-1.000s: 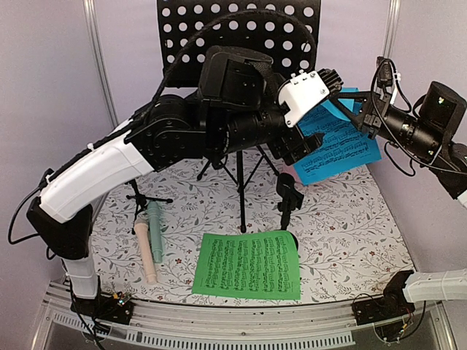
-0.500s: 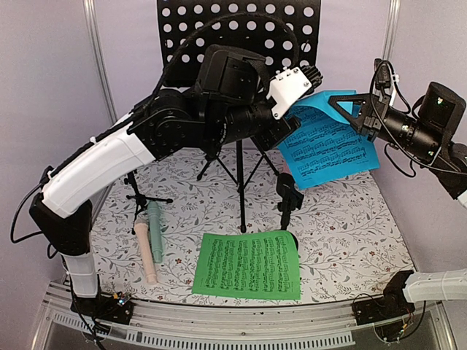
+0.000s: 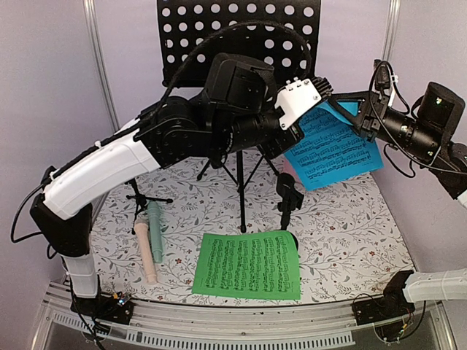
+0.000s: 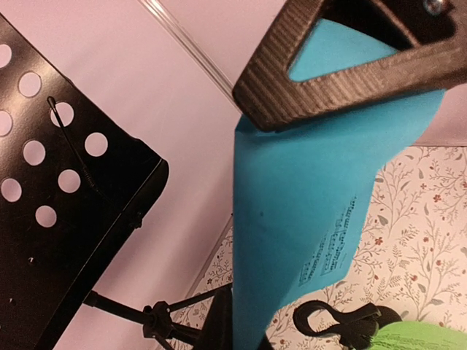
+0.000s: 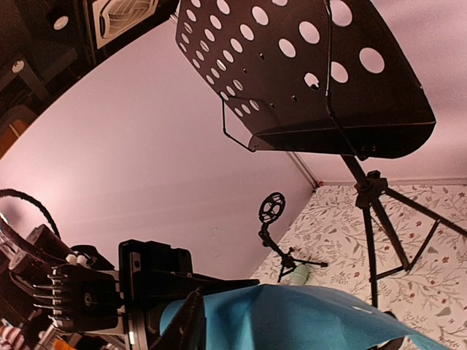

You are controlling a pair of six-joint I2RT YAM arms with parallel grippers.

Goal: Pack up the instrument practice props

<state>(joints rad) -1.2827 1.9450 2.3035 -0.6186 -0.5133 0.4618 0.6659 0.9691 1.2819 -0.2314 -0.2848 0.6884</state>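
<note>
The blue music sheet (image 3: 336,149) hangs in the air at the back right, above the floral mat. My left gripper (image 3: 322,89) is shut on its upper left corner. My right gripper (image 3: 349,108) is at the sheet's top edge with its jaws parted; one of its triangular fingers (image 4: 343,69) crosses the sheet (image 4: 306,204). The black perforated music rack (image 3: 241,36) stands on tripod legs at the back. The green sheet (image 3: 248,265) lies flat at the front. The mint microphone (image 3: 155,230) and pink microphone (image 3: 146,251) lie at the left.
One small black mic support (image 3: 139,197) stands by the microphones and another (image 3: 289,193) stands in the middle, behind the green sheet. Pale walls (image 3: 51,95) close in the sides and back. A metal rail (image 3: 233,328) runs along the near edge.
My left gripper, wide open a second ago, has closed on the blue sheet's corner. My right gripper's jaws have parted. The sheet now hangs a little lower and further right.
</note>
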